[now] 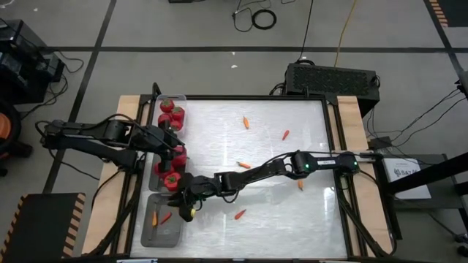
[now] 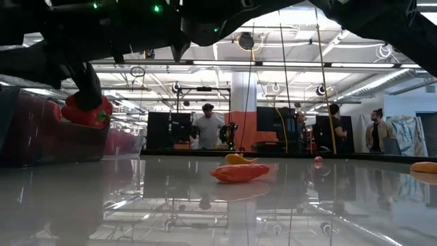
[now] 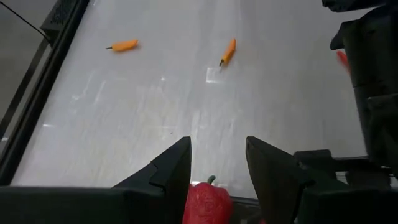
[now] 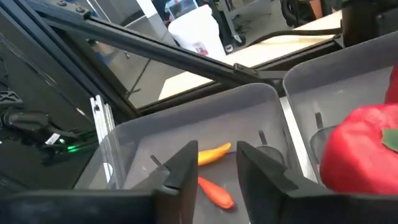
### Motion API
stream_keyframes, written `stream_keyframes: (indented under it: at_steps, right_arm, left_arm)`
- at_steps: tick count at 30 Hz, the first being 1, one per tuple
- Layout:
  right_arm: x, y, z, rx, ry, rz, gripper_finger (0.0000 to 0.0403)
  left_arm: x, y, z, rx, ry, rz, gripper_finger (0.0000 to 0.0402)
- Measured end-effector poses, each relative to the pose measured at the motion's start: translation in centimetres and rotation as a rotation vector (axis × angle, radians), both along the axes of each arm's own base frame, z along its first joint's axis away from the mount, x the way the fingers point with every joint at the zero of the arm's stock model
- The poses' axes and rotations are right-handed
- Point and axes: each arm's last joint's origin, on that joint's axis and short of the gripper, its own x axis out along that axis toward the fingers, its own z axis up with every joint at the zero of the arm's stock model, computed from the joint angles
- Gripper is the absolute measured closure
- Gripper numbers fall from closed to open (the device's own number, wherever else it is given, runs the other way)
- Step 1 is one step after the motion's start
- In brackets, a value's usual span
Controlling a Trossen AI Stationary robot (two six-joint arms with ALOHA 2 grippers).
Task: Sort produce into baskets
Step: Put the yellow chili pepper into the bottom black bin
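Three clear baskets line the table's left edge. The far one point(image 1: 172, 111) and the middle one point(image 1: 164, 169) hold red peppers. The near one point(image 1: 162, 223) holds an orange chili point(image 4: 214, 154) and a red chili point(image 4: 217, 193), both lying on its floor. My left gripper point(image 3: 217, 162) hangs over the middle basket with nothing between its fingers. My right gripper point(image 4: 214, 163) reaches across the table to the near basket. It stands open just above the two chilis and holds nothing. My left gripper has a red pepper below its two fingers, and the green stem point(image 3: 211, 180) shows between them. The fingers slant down from the table's left side. The pepper point(image 2: 85, 113) rests under them, in the basket.
Several small chilis lie loose on the white tabletop: point(image 1: 246, 123), point(image 1: 285, 134), point(image 1: 243, 165), point(image 1: 300, 185), point(image 1: 240, 214). My right arm point(image 1: 292, 164) stretches across the table's middle. A red pepper point(image 4: 367, 155) in the middle basket sits close beside my right gripper. People stand in the room behind.
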Motion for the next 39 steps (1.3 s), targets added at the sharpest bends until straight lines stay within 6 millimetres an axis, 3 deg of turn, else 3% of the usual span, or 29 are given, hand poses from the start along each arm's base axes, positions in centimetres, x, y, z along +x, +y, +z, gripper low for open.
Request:
stream_keyframes:
  at_steps: [10,16,20,28,33,39]
  right_arm:
    - [-0.3,-0.1,1.0,0.043,0.027,0.052,0.0290]
    - [-2.2,-0.6,4.4,-0.007,0.209,0.082,0.0303]
    - [-5.3,-0.8,7.6,-0.101,0.421,0.109,0.0310]
    - [-13.5,0.1,12.6,-0.322,0.832,0.117,0.0321]
    - [-18.0,0.8,14.9,-0.404,1.002,0.086,0.0328]
    - [-23.4,1.9,16.9,-0.398,1.030,0.082,0.0330]
  left_arm:
    - [0.0,0.0,0.0,-0.008,0.001,-0.005,0.0240]
    - [0.0,0.0,0.0,-0.010,-0.002,-0.006,0.0240]
    - [0.2,-0.1,0.2,-0.012,-0.029,-0.006,0.0240]
    - [1.8,-0.2,1.1,-0.024,-0.180,-0.007,0.0240]
    - [4.3,-0.5,1.0,-0.054,-0.243,-0.039,0.0240]
    - [8.8,-1.1,-1.1,-0.107,-0.243,-0.105,0.0240]
